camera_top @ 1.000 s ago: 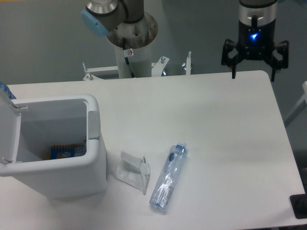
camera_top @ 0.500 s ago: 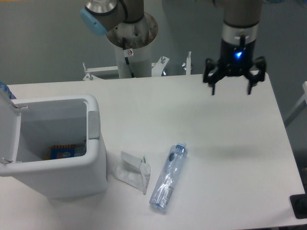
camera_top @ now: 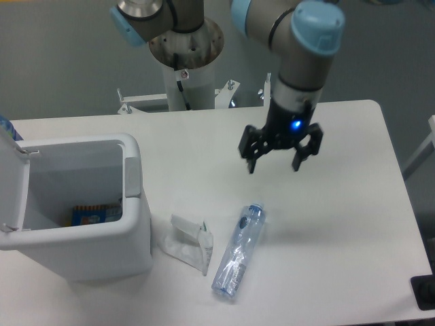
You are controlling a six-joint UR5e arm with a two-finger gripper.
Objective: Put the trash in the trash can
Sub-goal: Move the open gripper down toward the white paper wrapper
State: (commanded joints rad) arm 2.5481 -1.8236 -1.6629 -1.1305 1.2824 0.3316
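At the far left the bin [camera_top: 81,224] stands on the white table [camera_top: 326,231] with its lid [camera_top: 10,180] swung open to 9 o'clock and its grey latch [camera_top: 133,178] on the wall facing 3 o'clock. Deep inside, a blue-and-orange packet [camera_top: 95,214] lies on the floor of the bin. Just beside the bin, at its 4 o'clock, the wrapper [camera_top: 187,244] lies crumpled on the table, its whitish edge toward the bottle and not touching the bin wall as far as can be seen. Next comes the bottle [camera_top: 238,251] — lying on its side, blue cap [camera_top: 255,206] pointing to about 1 o'clock, base toward 7 o'clock, near the wrapper but apart from it. At 12 o'clock from the cap, the claw [camera_top: 280,163] hangs above the table with its fingers spread wide and nothing between them — a blue light glows on its body. Its shadow falls on the table just right of the bottle's cap. The arm [camera_top: 299,47] rises from the claw toward 12 o'clock, and the robot's base column [camera_top: 187,61] stands behind the table's far edge.
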